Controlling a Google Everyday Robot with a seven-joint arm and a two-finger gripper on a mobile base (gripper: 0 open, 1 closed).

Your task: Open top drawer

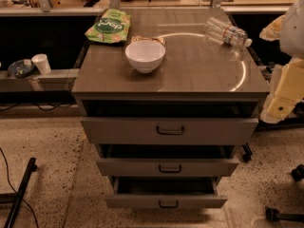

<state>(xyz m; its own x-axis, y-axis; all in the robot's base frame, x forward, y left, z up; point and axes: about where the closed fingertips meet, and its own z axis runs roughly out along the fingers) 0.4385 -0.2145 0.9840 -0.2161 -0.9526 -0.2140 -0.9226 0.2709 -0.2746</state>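
The top drawer (169, 130) is the widest grey front of the cabinet, with a small black loop handle (170, 130) at its centre. It stands pulled out a little, with a dark gap between its front and the countertop. My gripper (281, 99) hangs at the right edge of the view, beside the cabinet's right front corner. It is higher than the top drawer, apart from it and well right of the handle.
Two narrower grey drawers (168, 166) (166, 201) below also stand partly out. On the countertop (199, 75) are a white bowl (145, 55), a green snack bag (109, 26) and a lying plastic bottle (226, 32). A black pole (20, 191) lies on the floor at left.
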